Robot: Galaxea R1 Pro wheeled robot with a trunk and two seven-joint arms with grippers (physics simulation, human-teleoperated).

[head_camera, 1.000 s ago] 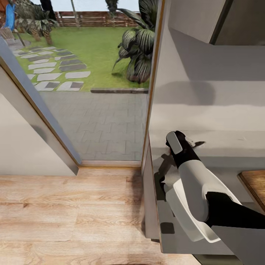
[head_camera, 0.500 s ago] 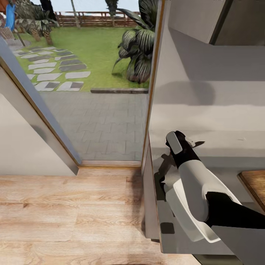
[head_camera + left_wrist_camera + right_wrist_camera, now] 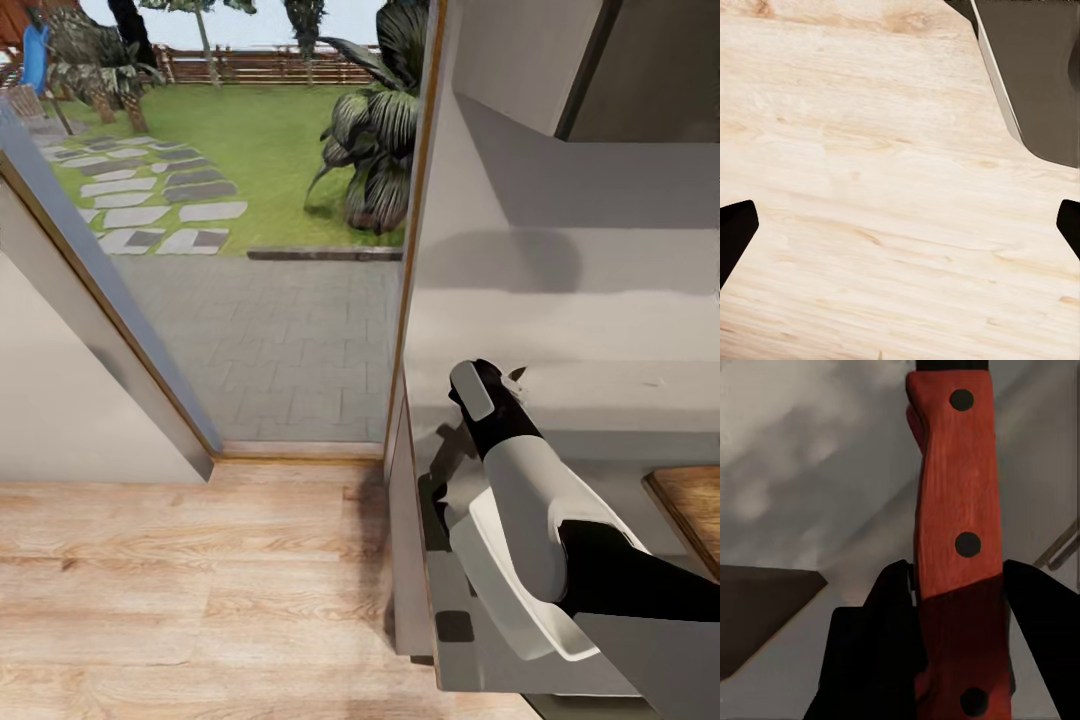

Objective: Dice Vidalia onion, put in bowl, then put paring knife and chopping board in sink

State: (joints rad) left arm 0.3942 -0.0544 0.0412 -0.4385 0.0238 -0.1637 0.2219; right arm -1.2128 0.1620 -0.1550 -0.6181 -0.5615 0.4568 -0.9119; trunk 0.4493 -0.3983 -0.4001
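The right tool (image 3: 952, 607) is clamped on the red-orange riveted handle of the small paring knife (image 3: 956, 510), the dark fingers (image 3: 881, 637) being pressed against both sides of the handle. No writing or label can be read anywhere. In the head view the right tool (image 3: 500, 385) is held above the grey glossy desk (image 3: 600, 400), the white and black forearm (image 3: 530, 500) being stretched forward over the white square bowl (image 3: 510, 600). A corner of the dark-brown wooden chopping board (image 3: 690, 510) is seen on the desk beside the arm. The left tool (image 3: 900, 225) is spread wide, its dark fingertips (image 3: 735, 232) being seen over the light wooden floor (image 3: 870, 187)
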